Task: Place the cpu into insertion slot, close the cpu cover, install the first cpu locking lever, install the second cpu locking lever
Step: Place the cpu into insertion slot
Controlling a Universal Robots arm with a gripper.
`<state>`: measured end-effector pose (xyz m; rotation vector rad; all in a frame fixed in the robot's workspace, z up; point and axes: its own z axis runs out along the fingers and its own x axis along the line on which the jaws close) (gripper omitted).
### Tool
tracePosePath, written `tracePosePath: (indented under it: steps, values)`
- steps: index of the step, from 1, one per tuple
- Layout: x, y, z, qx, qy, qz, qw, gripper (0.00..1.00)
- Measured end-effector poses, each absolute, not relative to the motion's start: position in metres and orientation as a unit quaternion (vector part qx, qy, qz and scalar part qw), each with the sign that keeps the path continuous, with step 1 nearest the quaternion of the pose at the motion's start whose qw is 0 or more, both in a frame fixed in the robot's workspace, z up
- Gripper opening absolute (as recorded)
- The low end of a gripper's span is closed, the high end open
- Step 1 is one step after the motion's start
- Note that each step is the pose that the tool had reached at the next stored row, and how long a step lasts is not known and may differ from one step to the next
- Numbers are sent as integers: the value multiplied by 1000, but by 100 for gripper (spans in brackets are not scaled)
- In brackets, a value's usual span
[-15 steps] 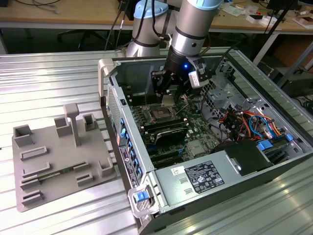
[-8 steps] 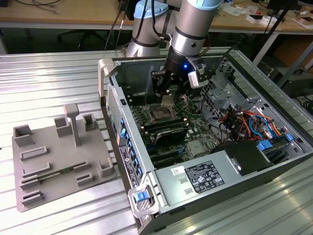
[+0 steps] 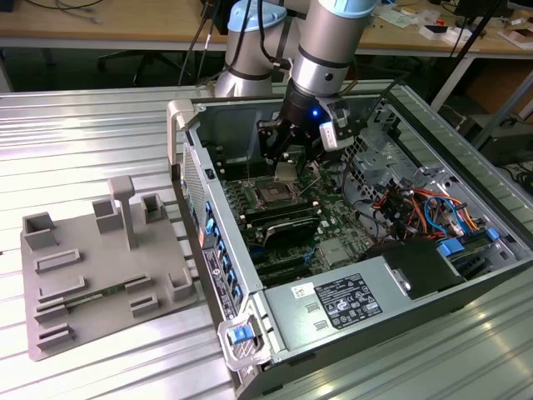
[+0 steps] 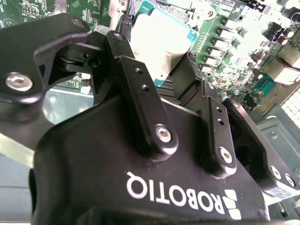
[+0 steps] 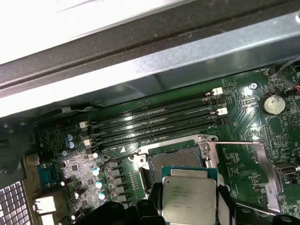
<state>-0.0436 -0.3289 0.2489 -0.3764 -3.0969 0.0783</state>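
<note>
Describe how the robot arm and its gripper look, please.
The arm is a silver-grey tube with light blue joint caps and a small blue light near the wrist. The gripper is black, with jointed fingers held by silver screws, and white lettering on its body.

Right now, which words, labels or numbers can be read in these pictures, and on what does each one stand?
White maker's lettering, upside down, on the tool's housing: a brand, not quoted.
Print on the cpu: too small to read.
White label on the power supply: too small to read.
</note>
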Motion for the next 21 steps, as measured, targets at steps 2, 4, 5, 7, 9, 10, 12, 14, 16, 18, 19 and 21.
tracePosePath:
  steps: [2, 4, 5, 7, 9, 10, 12, 14, 16, 18, 19, 21]
  values:
    - [-44, -329, 249, -123, -992, 25, 11, 55]
    - [-44, -329, 249, -125, -992, 25, 11, 55]
    - [-44, -329, 249, -127, -992, 25, 11, 55]
    - [-44, -329, 248, -128, -991, 25, 11, 55]
    - [-44, -329, 248, -130, -991, 25, 11, 55]
    - [-44, -329, 248, -132, -991, 25, 11, 55]
    - [-44, -329, 248, -134, -991, 25, 11, 55]
    - [-44, -329, 248, -137, -990, 25, 11, 55]
    - [-44, -329, 248, -140, -990, 25, 11, 55]
    - [-44, -329, 247, -142, -989, 25, 11, 55]
    - [-44, -329, 247, -143, -989, 25, 11, 55]
    - [-44, -329, 247, -145, -989, 25, 11, 55]
